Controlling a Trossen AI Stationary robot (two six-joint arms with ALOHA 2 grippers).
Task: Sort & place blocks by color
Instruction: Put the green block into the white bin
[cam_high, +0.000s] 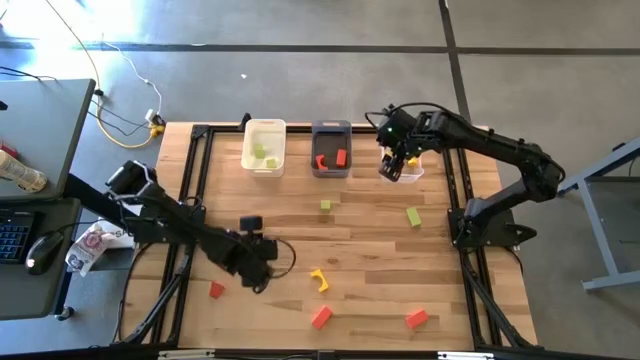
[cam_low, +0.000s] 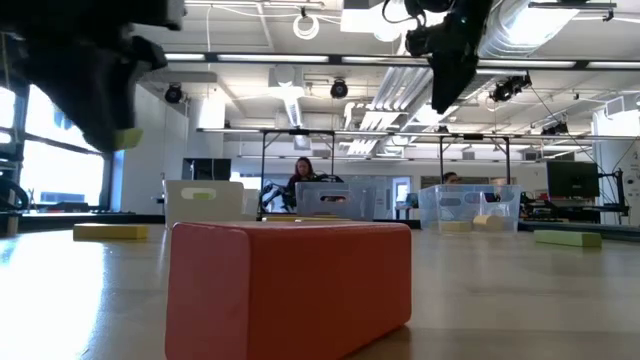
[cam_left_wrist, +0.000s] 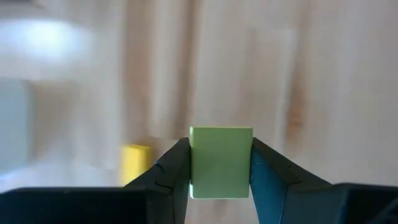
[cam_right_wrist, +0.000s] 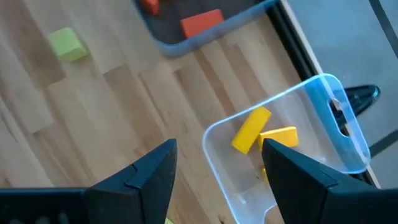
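Note:
My left gripper (cam_high: 262, 268) hangs over the table's near left part, shut on a light green block (cam_left_wrist: 221, 162), which also shows in the low view as the green block (cam_low: 128, 138) well above the table. My right gripper (cam_right_wrist: 219, 146) stands open above the near rim of the clear bin (cam_right_wrist: 323, 118), touching nothing. In that bin lie two yellow blocks (cam_right_wrist: 252, 130). The white bin (cam_high: 265, 148) holds green blocks and the dark grey bin (cam_high: 331, 150) red ones. Loose on the table lie a green cube (cam_high: 326, 206), a green bar (cam_high: 413, 216), a yellow angled piece (cam_high: 319, 280) and three red blocks (cam_high: 321, 317). My left gripper pinches the green block by two opposite sides (cam_left_wrist: 194, 163) between its two fingers. The fingers (cam_left_wrist: 168, 171) slant steeply down from above. The block is lifted clear of the table, its flat face toward the wrist camera.
The three bins stand in a row along the far edge. A red block (cam_low: 290, 285) lies close to the low camera at the near edge. A black frame (cam_high: 190, 200) borders the table. A desk with a keyboard and a mouse (cam_high: 40, 250) stands off the left side.

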